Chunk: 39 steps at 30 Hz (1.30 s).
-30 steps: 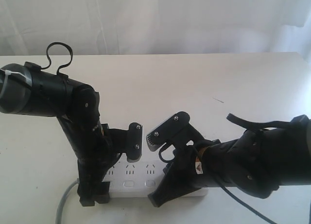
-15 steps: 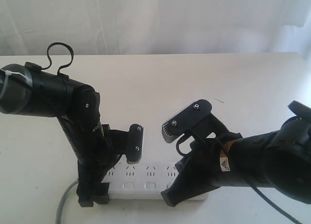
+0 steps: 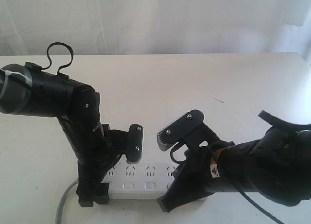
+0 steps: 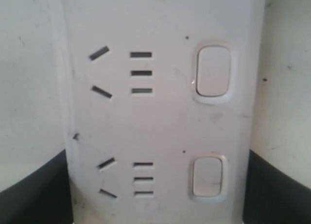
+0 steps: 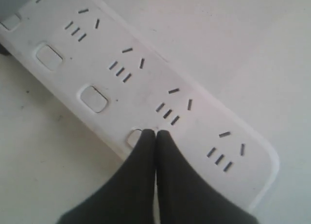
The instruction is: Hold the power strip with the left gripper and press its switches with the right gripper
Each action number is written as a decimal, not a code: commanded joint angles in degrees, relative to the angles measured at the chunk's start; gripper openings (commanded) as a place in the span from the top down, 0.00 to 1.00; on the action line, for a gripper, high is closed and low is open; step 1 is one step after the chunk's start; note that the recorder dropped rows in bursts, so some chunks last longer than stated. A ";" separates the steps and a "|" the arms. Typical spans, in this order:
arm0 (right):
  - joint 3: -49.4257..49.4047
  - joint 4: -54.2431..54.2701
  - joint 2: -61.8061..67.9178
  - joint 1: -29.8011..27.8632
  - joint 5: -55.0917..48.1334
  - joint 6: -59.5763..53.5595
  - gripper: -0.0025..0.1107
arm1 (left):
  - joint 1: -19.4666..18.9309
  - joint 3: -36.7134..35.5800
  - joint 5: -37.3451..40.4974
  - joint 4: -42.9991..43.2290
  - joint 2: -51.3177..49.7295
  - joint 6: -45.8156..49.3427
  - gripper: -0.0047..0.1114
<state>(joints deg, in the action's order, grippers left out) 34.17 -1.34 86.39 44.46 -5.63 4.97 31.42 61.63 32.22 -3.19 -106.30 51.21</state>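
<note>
Over at 9 o'clock the left gripper (image 3: 93,197) hasn't budged: its fingers (image 4: 34,190) stay clamped across the width of the power strip (image 3: 138,180), one against each long edge, right by the grey cord (image 3: 63,205). So the hold is solid, and that half of the job looks covered

Now the mover! The right gripper (image 3: 164,204) has lifted off, slid a touch toward 3 o'clock, and is now over the strip. Its fingers (image 5: 146,151) are pressed tight together with nothing between them, and their tips are at one of the switches (image 5: 137,135). Three more buttons show in a row beyond it. That reads as a step along to the next button, though I can't tell whether it is actually pushed in

The strip itself lies flat at 6 o'clock on the white counter (image 3: 194,78), sockets facing up. Its long axis runs 9 to 3 o'clock: cord end at 9, rounded free end toward 3 and hidden under the right arm, switch row along the 6 o'clock edge
</note>
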 commanded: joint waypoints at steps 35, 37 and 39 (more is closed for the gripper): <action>-0.28 0.48 -0.82 2.82 1.48 0.20 0.98 | 0.01 -1.57 2.27 2.18 -2.49 0.02 0.96; -0.28 0.48 0.31 2.82 1.90 0.20 0.98 | 0.01 -1.57 2.27 2.18 -2.49 0.02 0.96; -0.28 0.48 1.61 2.82 2.41 0.20 0.98 | 0.01 -1.57 2.39 2.18 -2.49 0.02 0.96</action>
<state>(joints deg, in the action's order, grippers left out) 34.16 -0.65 86.60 47.35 -4.01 4.97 31.42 61.63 32.22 -3.19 -106.30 51.21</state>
